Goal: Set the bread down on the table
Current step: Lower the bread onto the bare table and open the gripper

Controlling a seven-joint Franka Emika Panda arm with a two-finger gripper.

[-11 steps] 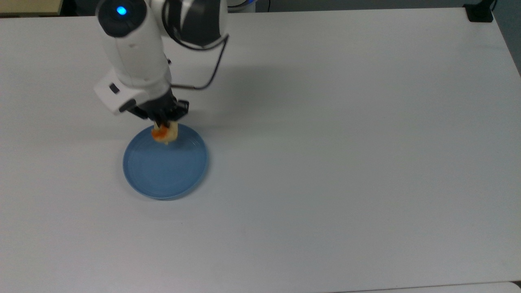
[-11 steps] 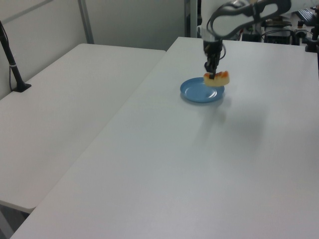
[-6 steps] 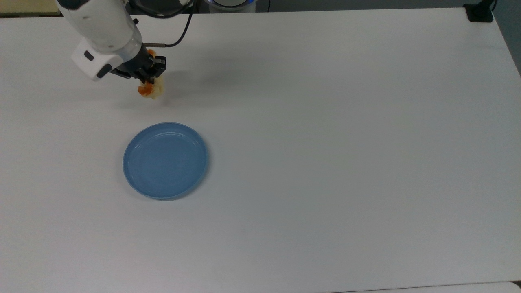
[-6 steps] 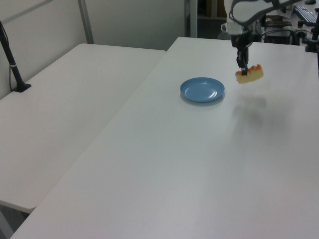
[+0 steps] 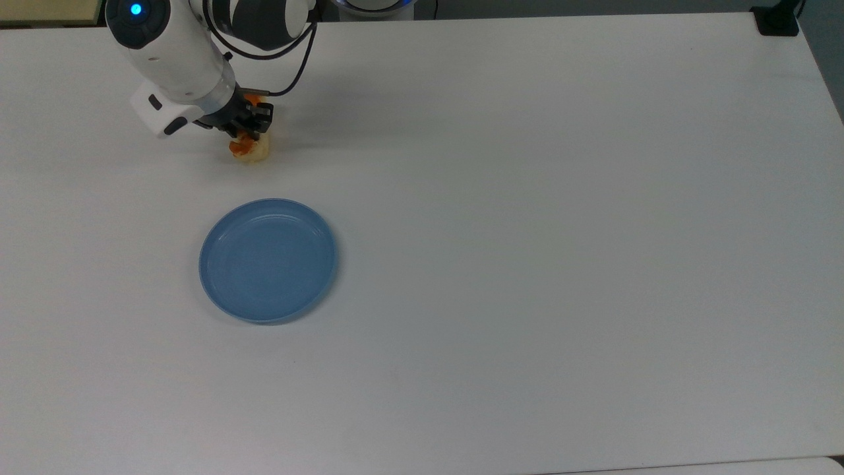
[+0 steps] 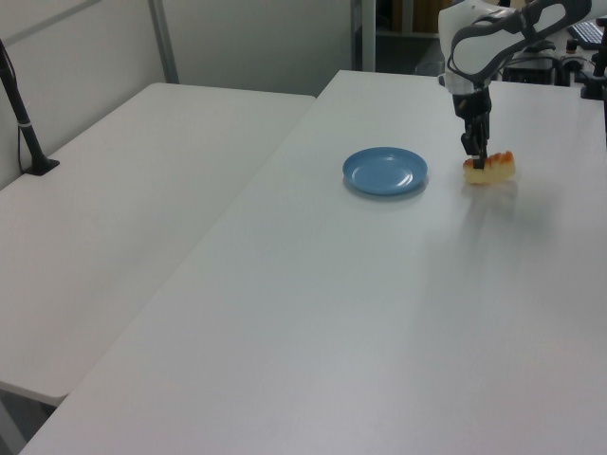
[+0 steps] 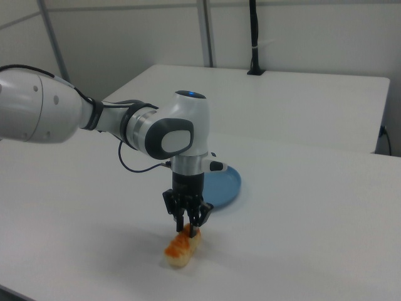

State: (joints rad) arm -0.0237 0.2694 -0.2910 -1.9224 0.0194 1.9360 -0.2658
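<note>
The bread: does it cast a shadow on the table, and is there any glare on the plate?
Left view: a faint soft shadow lies beside the bread on the table; the blue plate shows a pale sheen. Top view: the plate looks evenly lit, without hard glare.

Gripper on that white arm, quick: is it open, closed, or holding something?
Gripper: opening around the small pale-tan bread loaf with orange patches, low at the white table.

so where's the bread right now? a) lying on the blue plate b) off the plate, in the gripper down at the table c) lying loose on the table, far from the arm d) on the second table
b: the bread sits between the gripper fingers low at the white table, apart from the empty blue plate.
</note>
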